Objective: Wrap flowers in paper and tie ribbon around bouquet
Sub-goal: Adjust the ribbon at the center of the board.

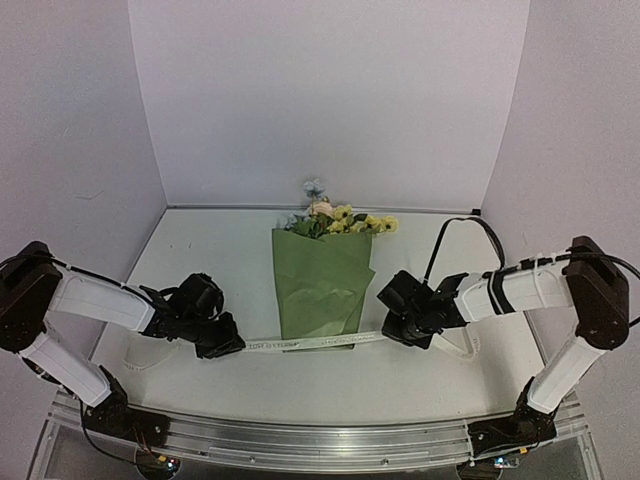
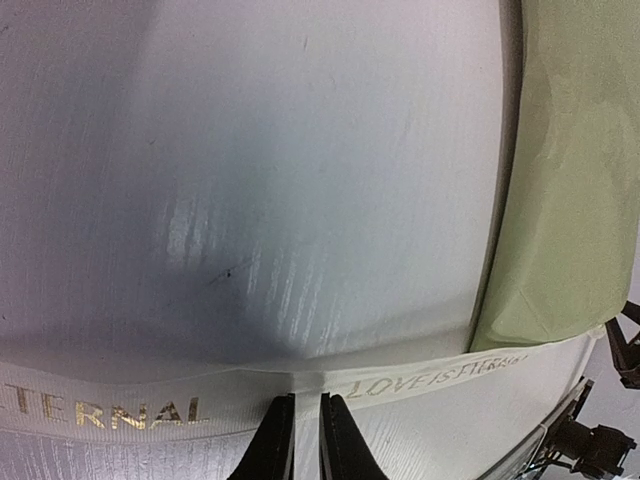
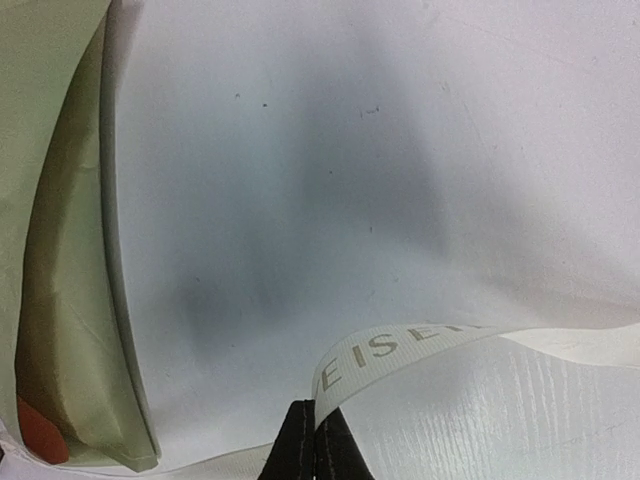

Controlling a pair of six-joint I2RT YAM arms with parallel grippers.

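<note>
White table (image 1: pixel 200 270) is spreading out from the arm bases at its near edge, boxed in by pale walls (image 1: pixel 330 100). Closest to that edge, the ribbon (image 1: pixel 310 343) is running left to right in a nearly straight line between the two grippers.

The left gripper (image 1: pixel 236 345) is reaching in from the left side. Its fingers (image 2: pixel 275 440) are standing almost together with only a sliver between them, and the ribbon is puckering right at their tips, so it seems to be pinching the ribbon. The right gripper (image 1: pixel 390 328) is reaching in from the right with its fingers (image 3: pixel 298 445) pressed together. The ribbon is curling up out of them, so it is gripping that end.

Between them the ribbon is crossing the near end of the bouquet (image 1: pixel 320 290); whether it is passing over or under I cannot tell.

Wrapping is looking done, and tying is, I judge, the step in hand. Doing it well is calling for even, light tension on both ends. The ends should cross a little farther up than the paper's (image 1: pixel 305 265) near edge, so the loop is not slipping off. A hard pull risks dragging the light bundle or unfolding it.

Farther on, the paper is lying along the table's middle, and the flowers (image 1: pixel 345 220) are poking out toward the far edge.
</note>
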